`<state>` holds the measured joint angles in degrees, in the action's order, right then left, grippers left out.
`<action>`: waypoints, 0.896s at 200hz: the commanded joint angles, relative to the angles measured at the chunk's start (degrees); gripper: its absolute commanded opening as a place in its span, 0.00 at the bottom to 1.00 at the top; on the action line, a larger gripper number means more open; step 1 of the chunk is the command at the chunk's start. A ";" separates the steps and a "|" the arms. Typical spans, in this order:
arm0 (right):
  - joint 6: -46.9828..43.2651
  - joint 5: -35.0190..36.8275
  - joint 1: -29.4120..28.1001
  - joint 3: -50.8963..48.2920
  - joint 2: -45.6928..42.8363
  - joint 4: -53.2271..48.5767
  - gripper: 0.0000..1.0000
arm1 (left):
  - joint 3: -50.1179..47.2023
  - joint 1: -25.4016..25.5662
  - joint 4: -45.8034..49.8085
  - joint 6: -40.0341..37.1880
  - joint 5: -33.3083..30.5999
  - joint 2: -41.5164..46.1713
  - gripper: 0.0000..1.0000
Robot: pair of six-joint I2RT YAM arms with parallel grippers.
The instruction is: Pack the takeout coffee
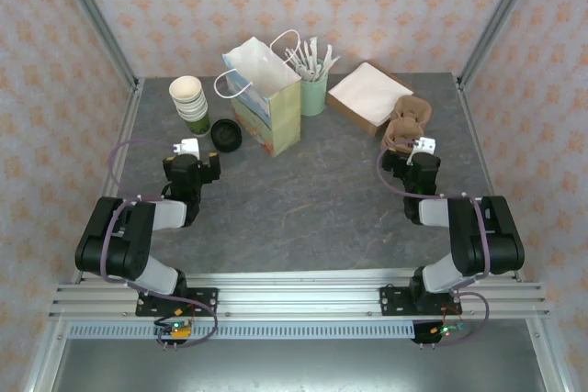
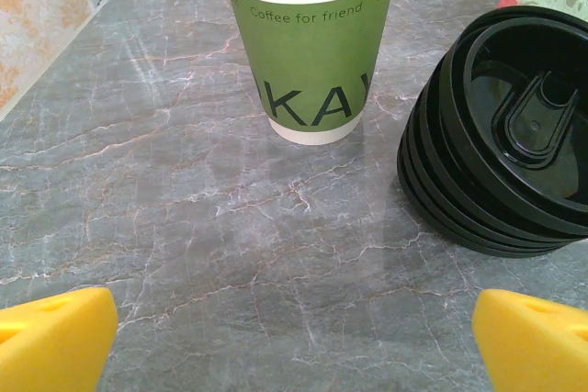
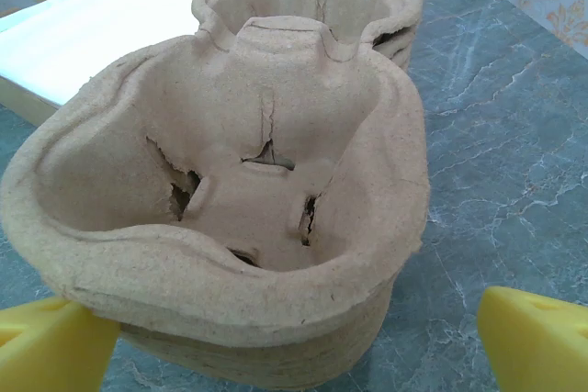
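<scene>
Left claw (image 2: 294, 341) and right claw (image 3: 294, 341), both spread wide and empty.

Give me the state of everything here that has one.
Left gripper: open, empty.
Right gripper: open, empty.
Bag: upright, top open.
Cups: stacked upright, no lid.
Lids: stacked beside the cups, on none.
Carriers: stacked, top one empty.
Cutlery cup: upright, filled.
Napkin box: open, filled.

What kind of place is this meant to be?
Probably a mock coffee-shop counter in a test booth: green paper cups, black lids, a paper bag and pulp cup carriers on a table.
</scene>
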<state>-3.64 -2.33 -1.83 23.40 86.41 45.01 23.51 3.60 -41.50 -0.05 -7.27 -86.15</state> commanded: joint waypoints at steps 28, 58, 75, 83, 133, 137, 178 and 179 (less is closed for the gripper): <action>0.39 2.63 0.41 1.08 0.57 -1.61 0.99 | 0.49 -0.61 -1.83 -0.34 0.04 0.39 1.00; 0.47 2.67 0.34 1.01 0.55 -1.62 0.99 | 0.50 -0.61 -1.83 -0.38 0.02 0.39 1.00; 0.43 2.60 0.41 1.04 0.56 -1.64 0.99 | 0.48 -0.61 -1.81 -0.33 0.02 0.38 1.00; 0.42 2.62 0.35 1.08 0.63 -1.68 0.99 | 0.50 -0.61 -1.83 -0.34 0.02 0.37 1.00; 0.31 2.81 0.41 0.89 0.38 -1.39 0.99 | 0.50 -0.69 -1.75 -0.21 0.19 0.45 1.00; 0.24 3.15 0.27 0.60 0.36 -1.02 0.99 | 0.44 -0.69 -1.88 -0.30 0.16 0.46 1.00; -0.71 11.54 -3.53 -7.17 -9.47 5.09 0.99 | 3.56 -0.23 15.25 2.51 -8.30 12.62 1.00; -0.69 11.64 -3.58 -7.20 -10.02 4.91 0.99 | 3.65 -0.29 15.80 3.08 -8.91 13.08 1.00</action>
<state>-3.68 2.37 -3.64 20.14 84.47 47.55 23.68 3.60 -37.08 0.01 -7.25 -82.39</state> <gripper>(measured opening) 0.993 0.998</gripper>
